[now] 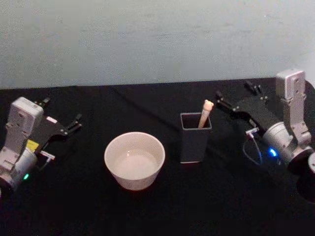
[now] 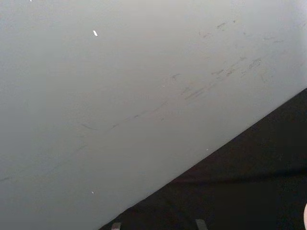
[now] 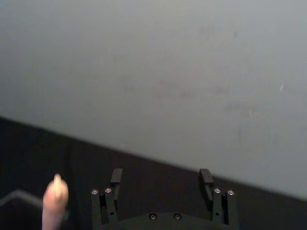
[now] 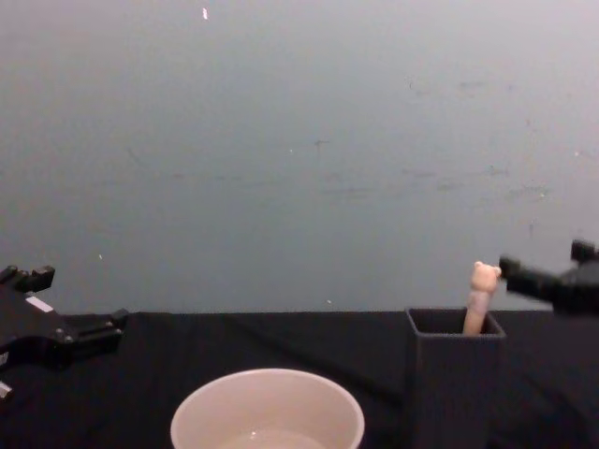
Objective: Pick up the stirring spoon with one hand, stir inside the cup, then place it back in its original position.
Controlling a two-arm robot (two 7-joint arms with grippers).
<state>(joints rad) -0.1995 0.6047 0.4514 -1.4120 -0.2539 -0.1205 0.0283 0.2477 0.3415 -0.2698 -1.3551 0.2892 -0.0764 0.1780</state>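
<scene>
The stirring spoon [image 1: 205, 113] stands handle-up in the dark grey holder box [image 1: 195, 139] on the black counter [image 1: 147, 211], its bear-head knob leaning toward the right end effector [image 1: 235, 98], which hovers just beside it with fingers spread wide and empty. The cup [image 1: 134, 160] sits just left of the holder. The left end effector [image 1: 61, 116] hangs open and empty near the counter's left edge, well apart from the cup.
</scene>
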